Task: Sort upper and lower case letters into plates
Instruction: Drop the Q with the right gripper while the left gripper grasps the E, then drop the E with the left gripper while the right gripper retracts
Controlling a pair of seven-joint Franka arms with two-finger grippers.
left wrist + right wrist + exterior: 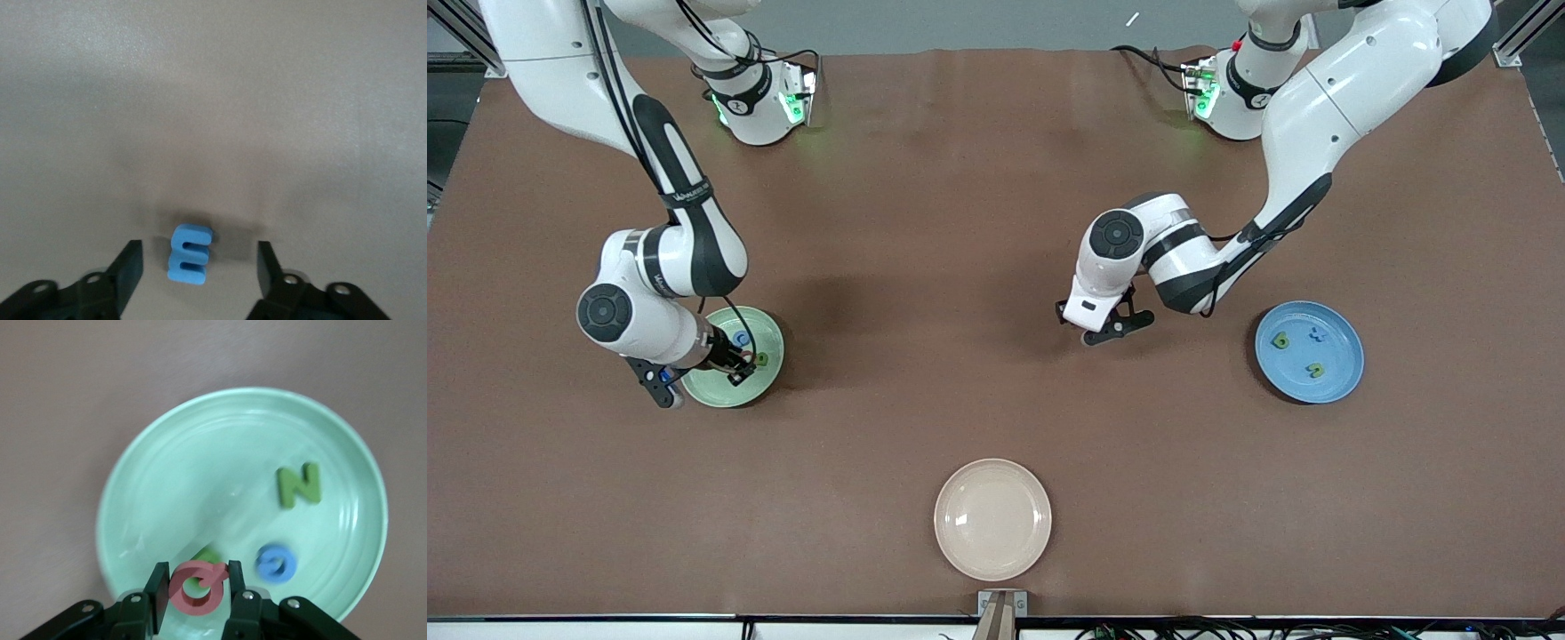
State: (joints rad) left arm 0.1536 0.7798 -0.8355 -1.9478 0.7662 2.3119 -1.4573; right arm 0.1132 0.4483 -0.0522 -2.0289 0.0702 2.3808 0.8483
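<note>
My right gripper (195,587) is shut on the pink G (198,588) and holds it just above the pale green plate (200,467). A green N (299,485) and a blue C (276,561) lie in that plate, and a green letter (208,555) is mostly hidden under the G. In the front view this gripper (740,363) is over the plate (720,391). My left gripper (199,267) is open low over the table. The blue m (190,255) lies between its fingers (130,267) with a gap on each side. In the front view the gripper (1112,331) hides the m.
The blue plate (1347,373) sits toward the left arm's end of the table and holds two small green letters (1280,340) (1314,370) and a blue t (1316,335). A cream-white plate (992,519) lies near the table's front edge.
</note>
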